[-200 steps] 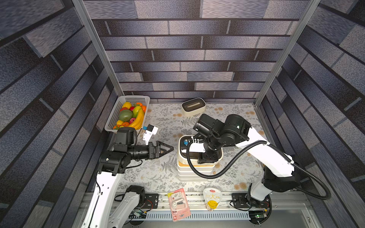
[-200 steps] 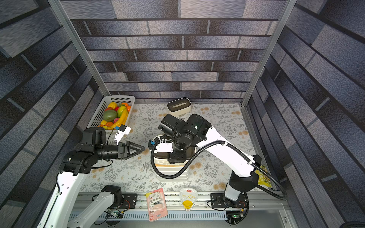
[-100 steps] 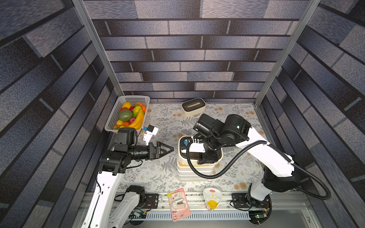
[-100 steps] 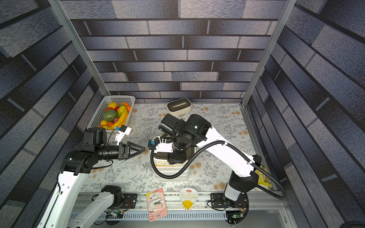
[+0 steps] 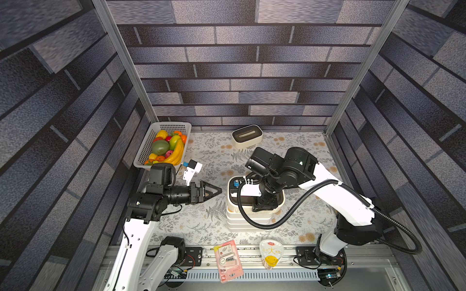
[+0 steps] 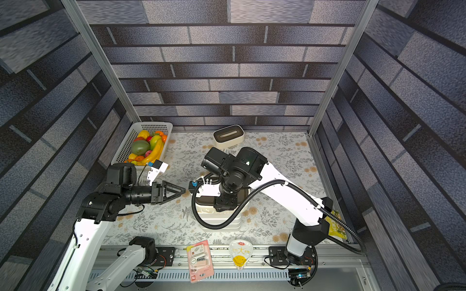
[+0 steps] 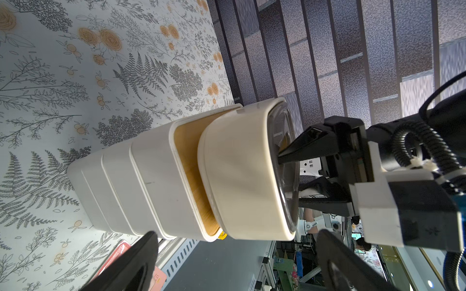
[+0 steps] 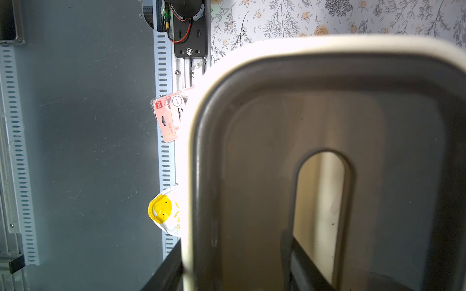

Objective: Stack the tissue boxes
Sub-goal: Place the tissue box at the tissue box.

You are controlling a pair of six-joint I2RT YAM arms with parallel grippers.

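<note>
Tissue boxes (image 5: 248,221) stand stacked on the counter (image 5: 209,151), top box (image 7: 239,176) tilted, right claw (image 7: 288,176) clenched on its dark lid, hooked through the slot. Left claw (image 5: 216,191) gapes wide beside the stack, apart from it. Another box (image 5: 247,136) sits by the back wall.

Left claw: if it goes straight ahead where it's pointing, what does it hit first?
Left claw likely meets the stack of tissue boxes, near the top box the right claw grips; exact height unclear.

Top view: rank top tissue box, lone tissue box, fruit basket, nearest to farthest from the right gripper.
1. top tissue box, in the right gripper, atop the stack.
2. lone tissue box, at the back.
3. fruit basket, back-left corner.
</note>
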